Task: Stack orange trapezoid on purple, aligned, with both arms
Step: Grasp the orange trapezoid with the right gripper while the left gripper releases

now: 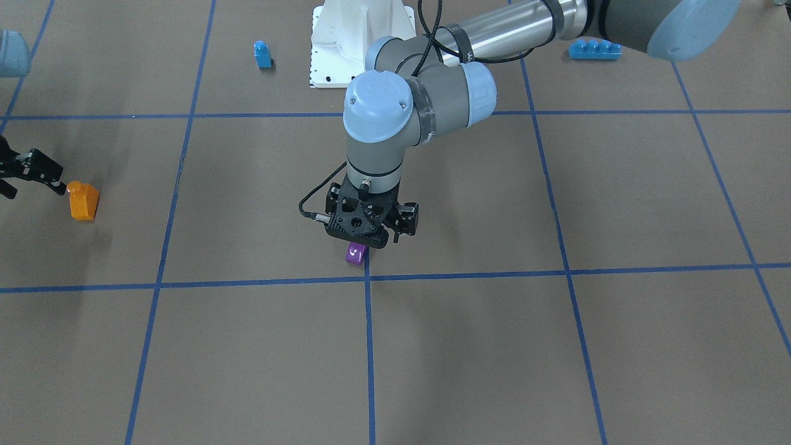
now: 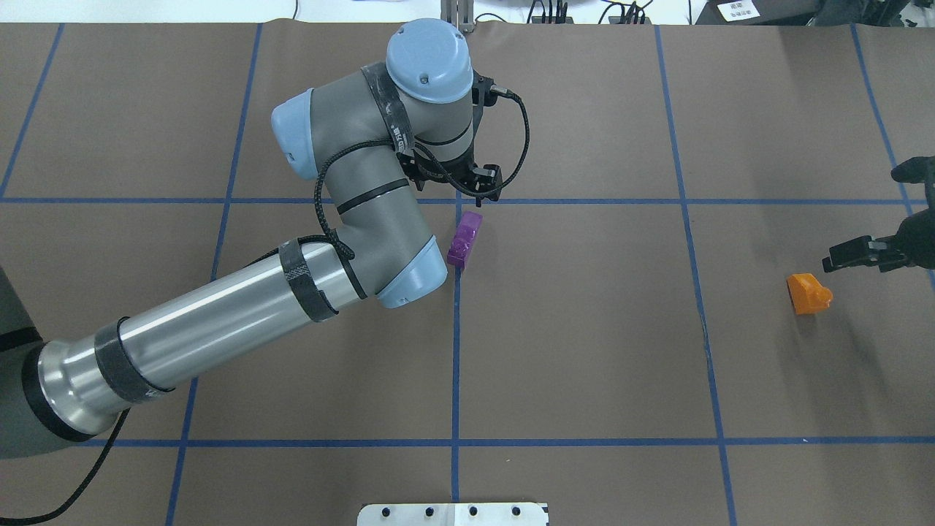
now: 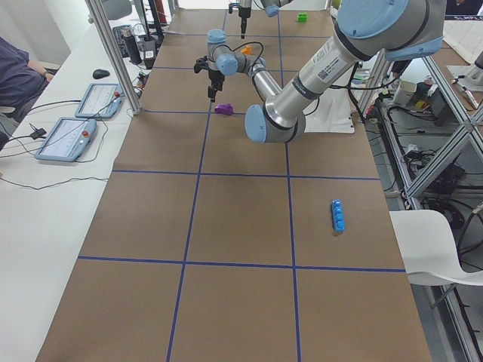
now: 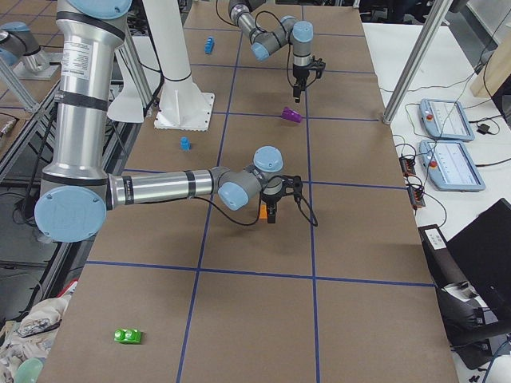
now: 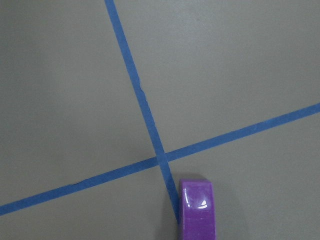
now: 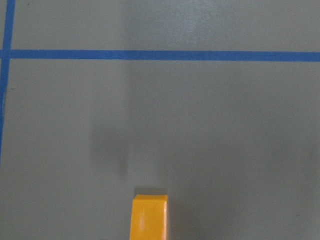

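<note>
The purple brick (image 2: 465, 239) lies on its side on the brown mat beside a blue tape crossing; it also shows in the front view (image 1: 356, 254) and at the bottom of the left wrist view (image 5: 198, 210). My left gripper (image 2: 478, 196) hangs point-down just above and beyond it, empty, its fingers open. The orange trapezoid (image 2: 808, 293) stands on the mat on my right, also in the front view (image 1: 83, 200) and at the bottom of the right wrist view (image 6: 149, 217). My right gripper (image 2: 831, 262) hovers right beside it, empty, fingers open.
A small blue single-stud brick (image 1: 262, 54) and a long blue brick (image 1: 594, 49) lie near the white robot base (image 1: 361, 43). A green brick (image 4: 128, 336) lies far off at the mat's right end. Blue tape lines grid the mat.
</note>
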Available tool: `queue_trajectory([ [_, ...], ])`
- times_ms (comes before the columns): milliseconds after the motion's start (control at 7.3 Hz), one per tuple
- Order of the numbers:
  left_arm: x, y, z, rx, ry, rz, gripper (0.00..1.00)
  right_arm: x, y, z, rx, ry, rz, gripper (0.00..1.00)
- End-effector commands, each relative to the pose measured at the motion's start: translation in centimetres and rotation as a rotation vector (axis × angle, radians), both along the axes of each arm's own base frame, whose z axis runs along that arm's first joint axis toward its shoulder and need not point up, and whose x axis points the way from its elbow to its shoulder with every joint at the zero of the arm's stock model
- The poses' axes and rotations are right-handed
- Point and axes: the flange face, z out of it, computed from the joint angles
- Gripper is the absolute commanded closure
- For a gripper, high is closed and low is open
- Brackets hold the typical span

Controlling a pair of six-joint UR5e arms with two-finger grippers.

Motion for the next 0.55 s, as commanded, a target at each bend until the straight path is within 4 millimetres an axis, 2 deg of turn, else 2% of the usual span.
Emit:
queue_trajectory([
  [0,-0.3,-0.2,0.0,0.000,-0.001,-0.004,0.00,-3.8,0.7,0.8,-0.008,0.033,-0.039,0.00],
  [137,-0.3,-0.2,0.0,0.000,-0.001,-0.004,0.00,-5.0,0.1,1.8,-0.011,0.053,-0.046,0.00],
  [274,-0.3,-0.2,0.0,0.000,-0.001,-0.004,0.00,-5.2,0.2,3.0,-0.027,0.066,-0.052,0.00],
  [411,-0.3,-0.2,0.1,-0.001,-0.002,-0.004,0.00,-5.3,0.2,2.9,-0.026,0.065,-0.054,0.02],
])
